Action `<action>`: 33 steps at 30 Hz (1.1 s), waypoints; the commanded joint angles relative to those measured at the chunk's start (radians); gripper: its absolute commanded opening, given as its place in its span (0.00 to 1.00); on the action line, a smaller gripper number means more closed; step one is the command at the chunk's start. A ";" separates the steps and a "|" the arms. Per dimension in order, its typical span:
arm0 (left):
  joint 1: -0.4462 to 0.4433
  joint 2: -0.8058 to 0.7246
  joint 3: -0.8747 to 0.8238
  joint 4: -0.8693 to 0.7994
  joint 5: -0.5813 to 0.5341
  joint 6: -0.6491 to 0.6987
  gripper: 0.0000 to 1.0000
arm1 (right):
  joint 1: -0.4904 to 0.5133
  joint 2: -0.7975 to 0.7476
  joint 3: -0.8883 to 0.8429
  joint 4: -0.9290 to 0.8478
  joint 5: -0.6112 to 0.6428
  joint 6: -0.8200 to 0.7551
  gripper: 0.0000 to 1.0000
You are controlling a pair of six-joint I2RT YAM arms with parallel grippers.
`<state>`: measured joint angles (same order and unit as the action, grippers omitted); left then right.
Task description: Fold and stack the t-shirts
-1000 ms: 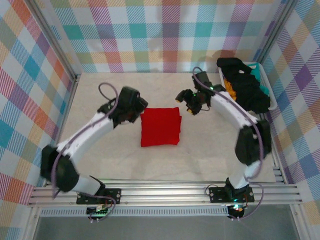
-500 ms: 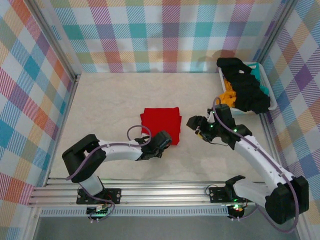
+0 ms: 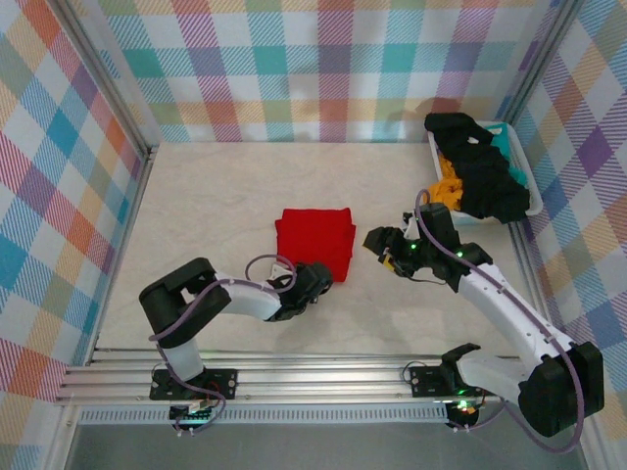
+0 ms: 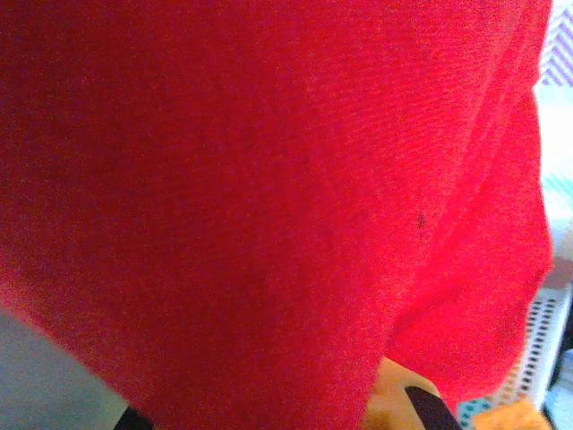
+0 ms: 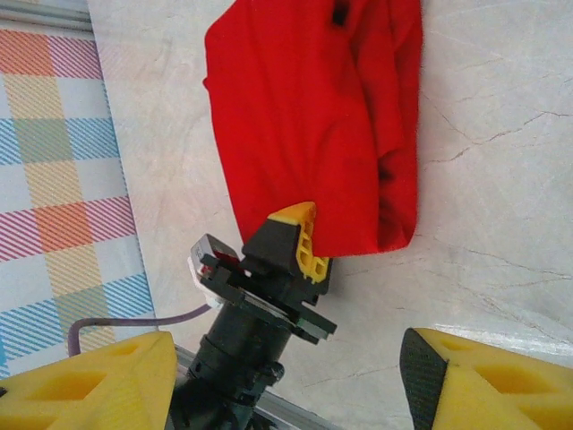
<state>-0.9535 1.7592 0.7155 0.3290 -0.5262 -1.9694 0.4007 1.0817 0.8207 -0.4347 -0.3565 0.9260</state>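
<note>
Red shirt [image 3: 315,243], folded to a neat block, lies flat at the middle of the table [image 3: 196,215]. That is a sensible spot for a stack, since both arms can reach it.

The left gripper [image 3: 315,278] is low at the block's lower edge in the overhead view. From the right wrist view one of its yellow fingers [image 5: 300,237] lies right at the hem, touching the cloth. The other finger is hidden, perhaps under the fold. The left wrist view is nearly all red fabric pressed close, with a bit of yellow pad [image 4: 394,403] at the bottom. I cannot tell whether those jaws are pinching the hem or only nudging it. My guess is that it is there to tidy or square that edge.

The right gripper [image 3: 376,242] hangs just right of the block, apart from it. Its yellow fingers [image 5: 483,376] are spread wide with nothing between them. It looks held back to give the other arm room.

At upper right the basket [image 3: 537,201] holds a heaped black shirt [image 3: 485,171], with an orange shirt [image 3: 446,189] spilling over its left side. Those look unfolded, so I judge one shirt about done and the rest to come. Loose cloth like that may snag on the rim when pulled.
</note>
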 commanded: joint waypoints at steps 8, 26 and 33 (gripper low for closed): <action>0.473 -0.064 -0.082 0.144 0.163 0.182 0.00 | 0.006 -0.078 -0.015 -0.060 0.026 -0.021 0.68; 1.176 0.217 0.395 -0.144 0.833 0.840 0.00 | 0.005 -0.008 0.015 -0.024 -0.009 -0.039 0.68; 1.207 0.349 0.588 -0.190 0.864 0.866 0.00 | 0.006 -0.011 0.004 -0.029 -0.012 -0.043 0.68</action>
<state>0.2394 2.0708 1.2579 0.1585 0.3069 -1.1282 0.4007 1.0721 0.8188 -0.4717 -0.3508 0.9001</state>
